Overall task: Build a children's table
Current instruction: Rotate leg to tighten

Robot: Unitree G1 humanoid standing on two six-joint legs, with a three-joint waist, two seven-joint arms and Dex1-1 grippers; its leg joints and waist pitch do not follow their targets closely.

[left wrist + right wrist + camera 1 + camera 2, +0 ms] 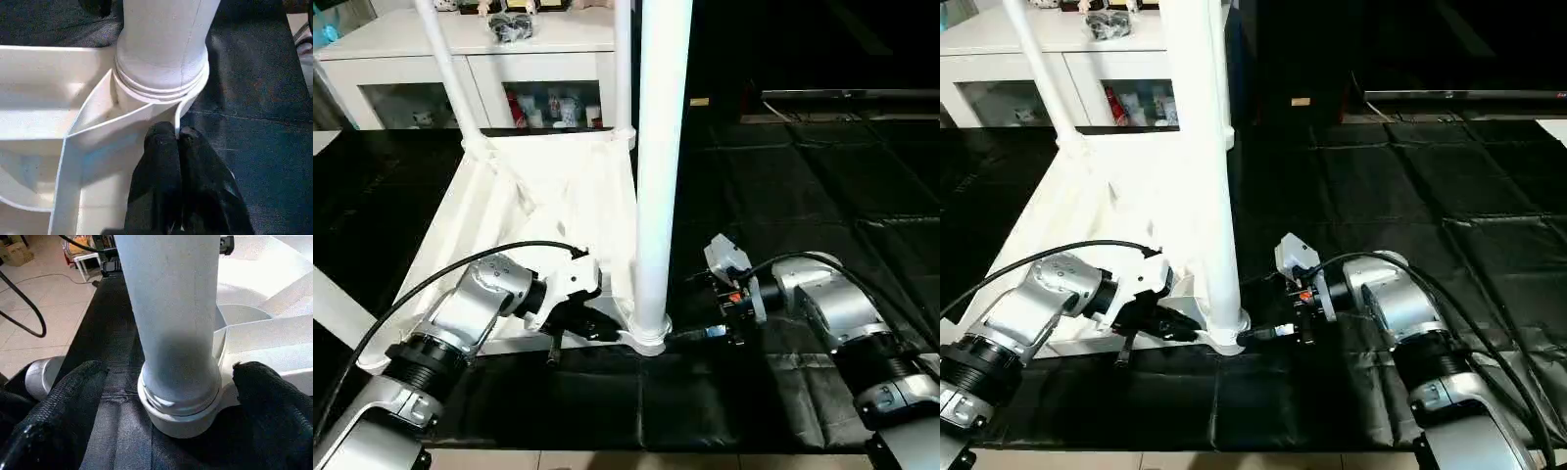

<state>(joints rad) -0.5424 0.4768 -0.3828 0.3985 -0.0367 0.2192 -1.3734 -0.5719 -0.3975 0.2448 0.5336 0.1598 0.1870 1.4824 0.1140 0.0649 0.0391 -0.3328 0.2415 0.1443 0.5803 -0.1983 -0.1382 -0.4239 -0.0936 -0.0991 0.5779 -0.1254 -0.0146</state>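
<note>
Left tool (177, 142): my fingers pinched together, tips at the tabletop's (538, 186) rim wall beside the corner socket (646, 338).
Table: upside down on a work table covered with black sheeting; near leg (658, 166) upright in that socket.
Right tool (161, 377): my fingers spread wide, either side of the leg's base, not touching.
Room: bare sheeting beyond my right arm; white cabinet (460, 69) behind.
</note>
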